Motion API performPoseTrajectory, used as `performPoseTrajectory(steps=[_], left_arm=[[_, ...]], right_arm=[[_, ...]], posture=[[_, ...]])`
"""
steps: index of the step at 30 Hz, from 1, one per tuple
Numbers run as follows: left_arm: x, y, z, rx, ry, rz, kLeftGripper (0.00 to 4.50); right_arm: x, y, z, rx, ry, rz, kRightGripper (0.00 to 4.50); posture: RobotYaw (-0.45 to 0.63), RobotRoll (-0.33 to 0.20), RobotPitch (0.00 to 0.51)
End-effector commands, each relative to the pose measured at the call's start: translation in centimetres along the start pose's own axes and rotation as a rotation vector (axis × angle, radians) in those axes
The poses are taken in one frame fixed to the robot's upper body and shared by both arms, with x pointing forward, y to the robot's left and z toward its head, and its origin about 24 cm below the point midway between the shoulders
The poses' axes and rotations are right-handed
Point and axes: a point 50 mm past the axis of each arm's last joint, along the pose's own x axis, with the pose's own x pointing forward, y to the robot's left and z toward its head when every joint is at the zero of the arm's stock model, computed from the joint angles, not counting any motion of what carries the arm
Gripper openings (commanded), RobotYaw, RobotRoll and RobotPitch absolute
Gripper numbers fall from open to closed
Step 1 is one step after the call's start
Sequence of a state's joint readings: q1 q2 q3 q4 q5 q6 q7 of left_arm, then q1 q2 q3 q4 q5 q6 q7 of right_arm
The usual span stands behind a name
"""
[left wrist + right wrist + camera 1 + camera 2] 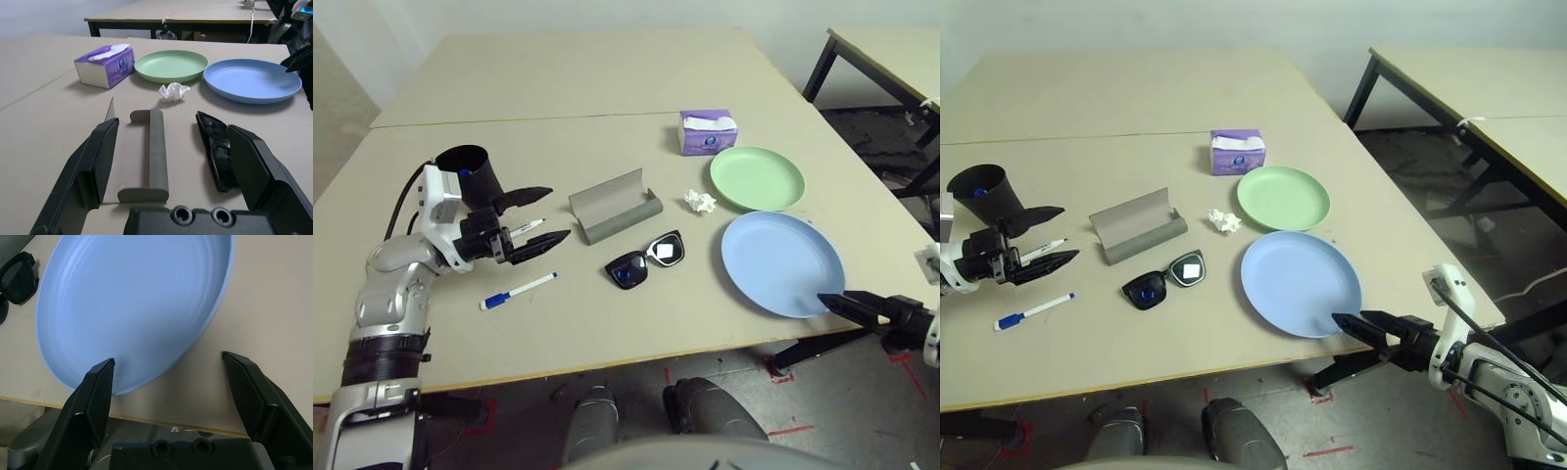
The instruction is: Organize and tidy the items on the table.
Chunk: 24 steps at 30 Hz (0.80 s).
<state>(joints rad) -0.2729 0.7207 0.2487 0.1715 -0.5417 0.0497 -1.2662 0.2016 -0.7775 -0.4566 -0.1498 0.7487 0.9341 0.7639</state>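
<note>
My left gripper (pixel 558 212) is open above the table (pixel 607 88), its fingers pointing at the grey glasses case (pixel 146 156) and the black sunglasses (pixel 646 260). A white marker with a black cap (pixel 530 226) lies just beneath these fingers. A blue-capped marker (pixel 517 291) lies nearer the front edge. The black cup (pixel 465 168) stands right behind the left wrist. My right gripper (pixel 167 358) is open at the front right, with the near rim of the blue plate (pixel 132 308) between its fingers. Farther back are the green plate (pixel 757 178) and a crumpled tissue (pixel 700 201).
A purple tissue box (pixel 708 131) stands behind the green plate. A second table with black legs (pixel 891 49) is off to the right across a gap of floor. The table's front edge runs just under the blue plate.
</note>
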Motion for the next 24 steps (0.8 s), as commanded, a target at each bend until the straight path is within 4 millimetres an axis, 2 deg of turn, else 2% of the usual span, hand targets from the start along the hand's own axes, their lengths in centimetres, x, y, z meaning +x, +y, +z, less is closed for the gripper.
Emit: performPoseTrajectory(steps=[1,8,10,11,16,24], left_arm=[[0.5,-0.3,-0.1,-0.001,0.008,-0.021,4.5],[0.6,-0.6,-0.4,-0.013,0.007,-0.016,4.5],[0.6,-0.6,-0.4,-0.014,0.007,-0.015,4.5],[0.7,-0.7,-0.4,-0.016,0.006,-0.014,4.5],[1.1,-0.8,-0.5,-0.018,0.002,-0.02,4.5],[1.1,-0.9,-0.8,-0.028,-0.002,-0.014,4.5]], right_arm=[[0.0,0.2,-0.3,0.009,0.017,0.003,3.58],[0.0,0.4,-0.3,0.014,0.02,0.021,0.91],[0.1,0.5,-0.3,0.016,0.019,0.026,0.22],[0.1,0.6,-0.1,0.02,0.016,0.032,0.03],[0.0,1.0,1.0,0.04,0.017,0.065,0.03],[0.0,2.0,5.2,0.009,0.093,0.13,0.03]], posture=[[-0.13,0.0,0.076],[-0.13,0.0,0.077],[-0.13,0.0,0.079],[-0.13,0.0,0.081],[-0.13,0.0,0.083],[-0.12,0.0,0.091]])
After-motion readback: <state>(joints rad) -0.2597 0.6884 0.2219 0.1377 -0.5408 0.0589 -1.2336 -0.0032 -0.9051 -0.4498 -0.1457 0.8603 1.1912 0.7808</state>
